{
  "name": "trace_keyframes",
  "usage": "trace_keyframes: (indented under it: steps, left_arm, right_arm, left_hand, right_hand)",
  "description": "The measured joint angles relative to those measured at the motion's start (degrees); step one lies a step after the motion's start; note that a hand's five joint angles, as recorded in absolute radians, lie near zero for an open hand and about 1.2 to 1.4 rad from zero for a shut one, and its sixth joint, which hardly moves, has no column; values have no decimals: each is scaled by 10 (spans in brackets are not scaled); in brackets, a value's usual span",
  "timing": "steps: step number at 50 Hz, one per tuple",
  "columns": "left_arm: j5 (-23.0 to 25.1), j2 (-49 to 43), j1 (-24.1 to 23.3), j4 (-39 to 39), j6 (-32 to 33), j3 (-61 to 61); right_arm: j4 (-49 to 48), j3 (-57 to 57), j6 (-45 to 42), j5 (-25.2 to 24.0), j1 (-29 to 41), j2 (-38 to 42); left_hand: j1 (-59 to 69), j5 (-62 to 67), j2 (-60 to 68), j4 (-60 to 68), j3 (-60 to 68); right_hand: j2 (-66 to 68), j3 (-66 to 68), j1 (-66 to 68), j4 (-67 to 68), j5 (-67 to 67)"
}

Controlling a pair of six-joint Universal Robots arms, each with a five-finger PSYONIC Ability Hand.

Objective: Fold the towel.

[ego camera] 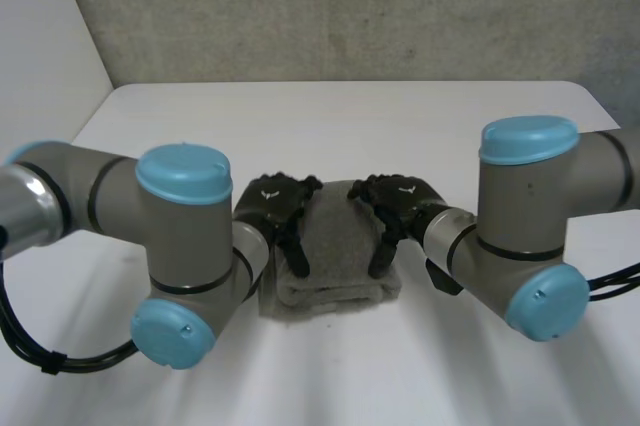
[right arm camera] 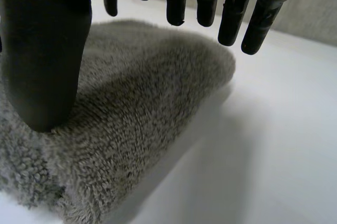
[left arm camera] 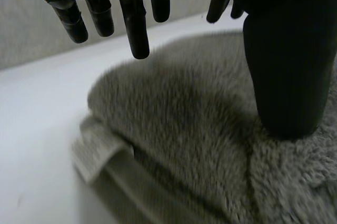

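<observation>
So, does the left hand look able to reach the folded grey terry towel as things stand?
Probably yes: the left hand hangs over the left edge of the folded grey towel, fingers straight, nothing between them.

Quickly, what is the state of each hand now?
Left hand: open, fingers straight, holding nothing.
Right hand: open, fingers straight, holding nothing.

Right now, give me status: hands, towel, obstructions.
Left hand open, fingers straight, over the grey fluffy towel's left edge. Right hand open over its right edge. Towel lies folded on the white table. Nothing in the way.
</observation>
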Motion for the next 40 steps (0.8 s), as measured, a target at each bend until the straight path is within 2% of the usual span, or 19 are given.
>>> trace_keyframes:
  steps: [6,12,16,23,32,40]
  left_arm:
    - [-28,-30,3,-5,0,-7]
    - [-45,-10,4,-8,2,-20]
    - [-46,34,5,-9,5,-21]
    - [-44,142,12,-13,12,-6]
    - [-44,278,84,-79,31,29]
    - [-45,326,119,-130,31,38]
  right_arm:
    - [15,-33,-24,4,5,39]
    - [15,-38,-46,4,7,20]
    - [12,-32,-45,3,7,-22]
    - [7,-19,-36,13,-12,-142]
    - [18,-13,-30,84,-86,-283]
    - [67,-15,-35,104,-132,-320]
  left_hand:
    - [0,0,0,0,0]
    - [-2,-1,0,0,0]
    - [-2,-1,0,-1,-1]
    - [-2,-1,0,-2,-1]
    - [-3,-1,0,-3,-3]
    - [-3,-1,0,-3,-3]
  right_hand:
    - [0,0,-1,0,0]
    - [0,0,-2,0,0]
    - [0,0,-2,0,0]
    - [0,0,-2,0,0]
    - [1,0,-2,0,0]
    - [1,0,-2,0,0]
